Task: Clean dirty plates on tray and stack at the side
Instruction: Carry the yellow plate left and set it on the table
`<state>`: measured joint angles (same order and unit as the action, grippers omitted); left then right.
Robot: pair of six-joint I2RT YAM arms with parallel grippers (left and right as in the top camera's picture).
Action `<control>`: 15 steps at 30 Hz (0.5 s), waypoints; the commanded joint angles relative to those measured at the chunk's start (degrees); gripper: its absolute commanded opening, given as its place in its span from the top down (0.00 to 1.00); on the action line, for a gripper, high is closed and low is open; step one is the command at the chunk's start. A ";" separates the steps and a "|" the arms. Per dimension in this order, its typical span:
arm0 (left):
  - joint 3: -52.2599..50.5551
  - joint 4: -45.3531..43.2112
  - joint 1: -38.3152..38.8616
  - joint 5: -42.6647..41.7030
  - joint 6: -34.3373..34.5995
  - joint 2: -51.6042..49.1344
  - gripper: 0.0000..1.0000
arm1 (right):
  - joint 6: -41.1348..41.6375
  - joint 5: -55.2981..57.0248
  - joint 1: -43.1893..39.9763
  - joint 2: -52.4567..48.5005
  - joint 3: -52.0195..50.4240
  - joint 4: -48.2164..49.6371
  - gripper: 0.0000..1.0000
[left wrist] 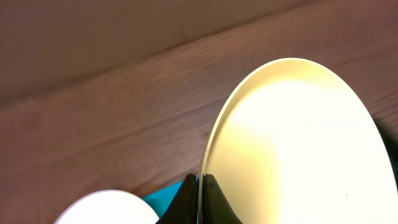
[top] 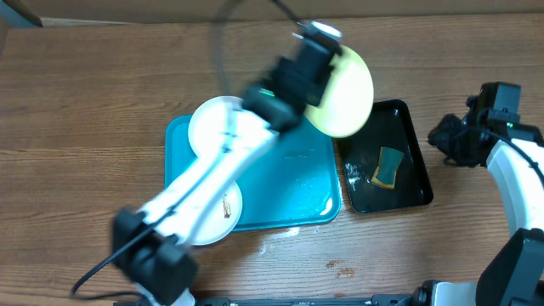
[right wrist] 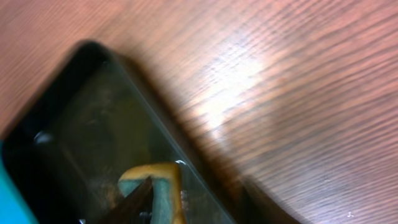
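Note:
My left gripper (top: 316,76) is shut on the rim of a pale yellow-green plate (top: 347,93), which it holds tilted above the far right corner of the turquoise tray (top: 297,178). In the left wrist view its fingers (left wrist: 186,202) pinch the plate's edge (left wrist: 298,143). A white plate (top: 211,123) lies at the tray's far left, seen too in the left wrist view (left wrist: 106,208). A second white plate (top: 223,208) with brown smears lies at the near left, partly under the arm. My right gripper (top: 444,136) hangs open over the table, right of the black tray.
A glossy black tray (top: 412,161) sits right of the turquoise one, with a yellow-and-green sponge (top: 388,167) in it. The right wrist view shows that sponge (right wrist: 165,186) inside the black tray (right wrist: 68,130). Wet patches glint on the turquoise tray.

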<state>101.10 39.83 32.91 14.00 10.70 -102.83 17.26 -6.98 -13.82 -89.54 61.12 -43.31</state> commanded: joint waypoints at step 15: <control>2.56 16.70 -44.70 -26.29 7.80 4.31 0.96 | 7.04 4.33 0.31 -0.55 -6.45 -2.47 0.85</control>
<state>103.13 56.23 -8.21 -9.89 17.47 -97.21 23.42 -3.53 -13.82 -89.76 54.98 -45.06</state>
